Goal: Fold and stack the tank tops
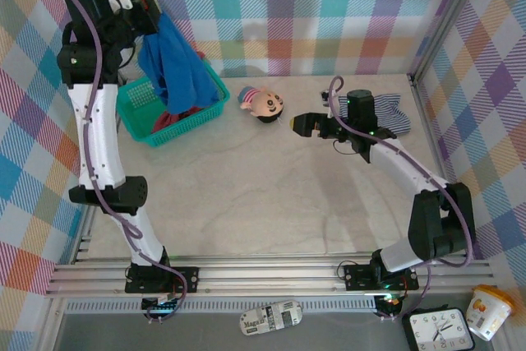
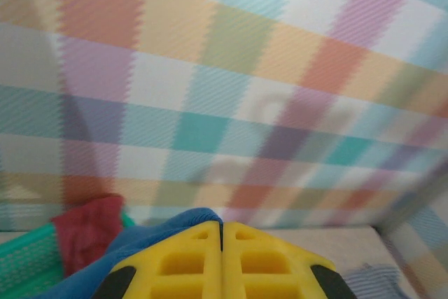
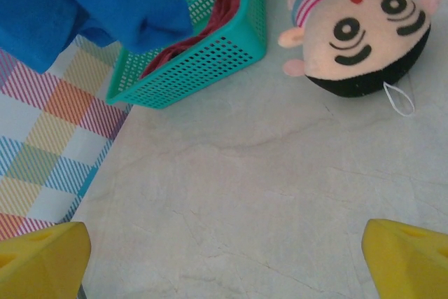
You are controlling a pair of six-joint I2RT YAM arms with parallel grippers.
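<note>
Plaid walls (image 1: 329,6) ring the table (image 1: 246,195). At ten o'clock, the left gripper (image 2: 222,229) is clamped on the blue tank top (image 1: 177,67) above the teal basket (image 1: 138,125) holding the red top (image 1: 168,118). The striped top (image 1: 393,114) lies at three, and the right gripper (image 1: 297,125) has its jaws apart.

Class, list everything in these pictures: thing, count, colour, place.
blue tank top: one, bright blue, hanging from left claw over basket
red tank top: one, dark red, in basket
striped tank top: one, navy-white, table's far right
basket: one, teal, table's far left
doll: one, peach-faced, beside basket
clock: one, black, off table, near right
cup: one, white-orange, beside clock
left claw: one, yellow, shut on blue tank top
right claw: one, yellow, open over table
</note>
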